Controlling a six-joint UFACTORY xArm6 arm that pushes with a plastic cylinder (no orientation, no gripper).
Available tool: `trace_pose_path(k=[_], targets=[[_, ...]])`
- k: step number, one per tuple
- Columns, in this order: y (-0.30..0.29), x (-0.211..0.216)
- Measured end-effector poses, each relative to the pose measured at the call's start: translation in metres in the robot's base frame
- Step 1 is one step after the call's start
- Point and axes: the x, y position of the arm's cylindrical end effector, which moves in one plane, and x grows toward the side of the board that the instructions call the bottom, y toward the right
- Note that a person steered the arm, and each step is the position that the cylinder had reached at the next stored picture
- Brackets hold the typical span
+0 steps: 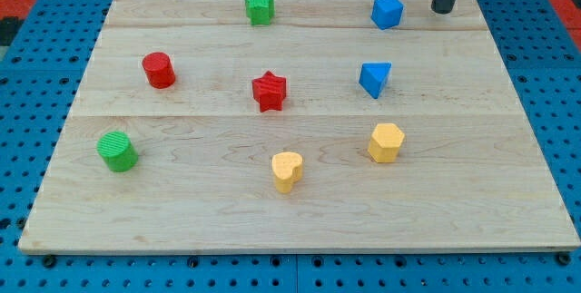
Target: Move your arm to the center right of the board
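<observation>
Wooden plank surface (pixel 508 148) is carrying faceted plastic blocks; no writing is showing. My tip (pixel 443 8), without jaws, is resting right of the blue cube (pixel 387 11).

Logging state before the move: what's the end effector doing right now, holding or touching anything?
No gripper, only a rod. My tip sits at the board's top right, to the right of the blue cube, touching no block.

Only a short length of the robot shows: a straight, dark grey to black cylindrical rod with a smooth, matte finish. A faint lighter sheen runs along its left side. The rod's upper part is cut off by the view's top edge. Its lower end, my tip (pixel 444 9), is blunt and rounded. No cables, screws or markings are visible on it.
</observation>
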Motion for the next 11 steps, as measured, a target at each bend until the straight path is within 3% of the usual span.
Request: trace_pose_path(k=[3,5,6,9,10,11], targets=[[0.006,0.0],[-0.081,0.064],[-0.08,0.07],[-0.035,0.11],[0.019,0.154],[0.036,0.191]])
